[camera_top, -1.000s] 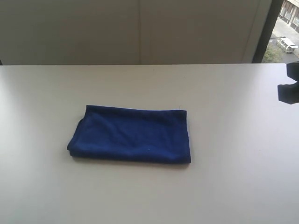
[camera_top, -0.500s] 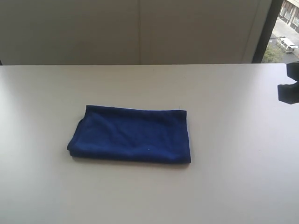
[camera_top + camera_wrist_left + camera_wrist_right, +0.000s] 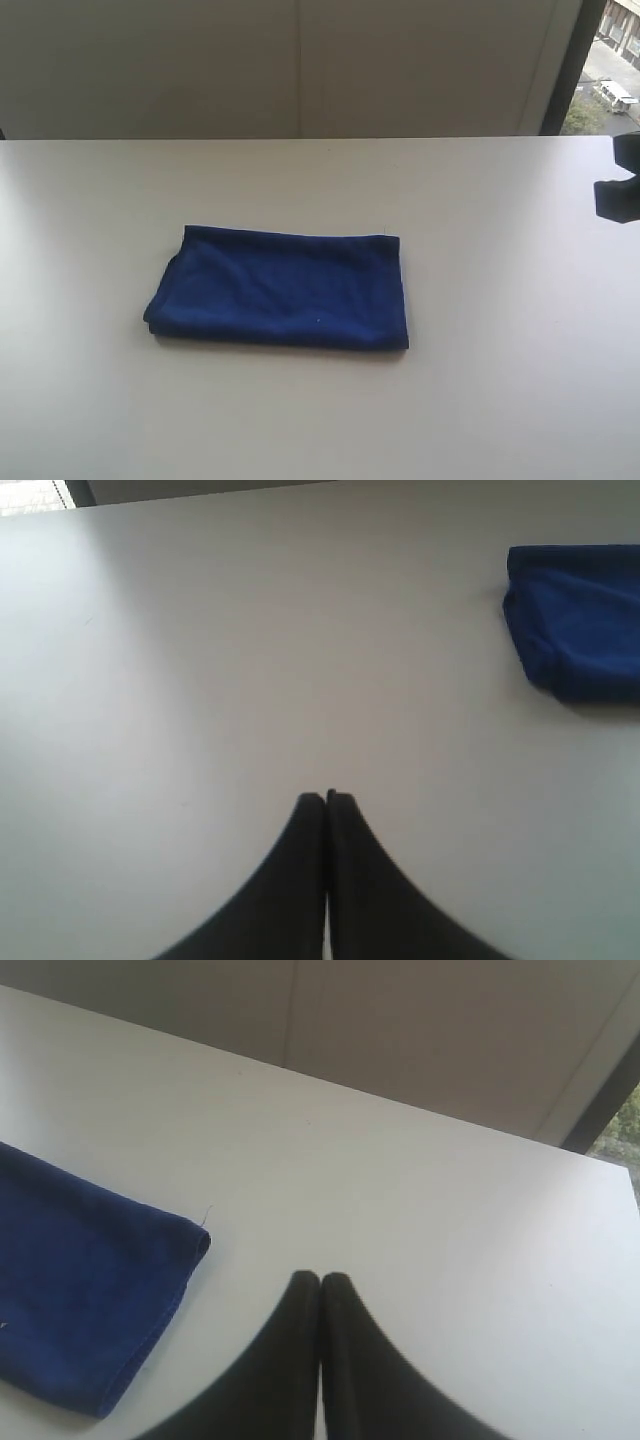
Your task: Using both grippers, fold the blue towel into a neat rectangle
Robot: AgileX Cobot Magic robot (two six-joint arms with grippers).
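Note:
The blue towel [image 3: 280,287] lies folded into a flat rectangle near the middle of the white table [image 3: 480,400]. One end of the blue towel [image 3: 577,618] shows in the left wrist view, well apart from my left gripper [image 3: 326,798], which is shut with nothing between its jaws. A corner of the blue towel [image 3: 85,1285] with a loose thread shows in the right wrist view. My right gripper [image 3: 320,1278] is shut and empty, hanging off to the side of that corner. Only a dark piece of the right arm [image 3: 620,190] shows at the exterior view's right edge.
A pale wall [image 3: 300,65] runs behind the table's far edge. A window strip [image 3: 612,60] with an outdoor scene is at the far right. Bare tabletop surrounds the towel on every side.

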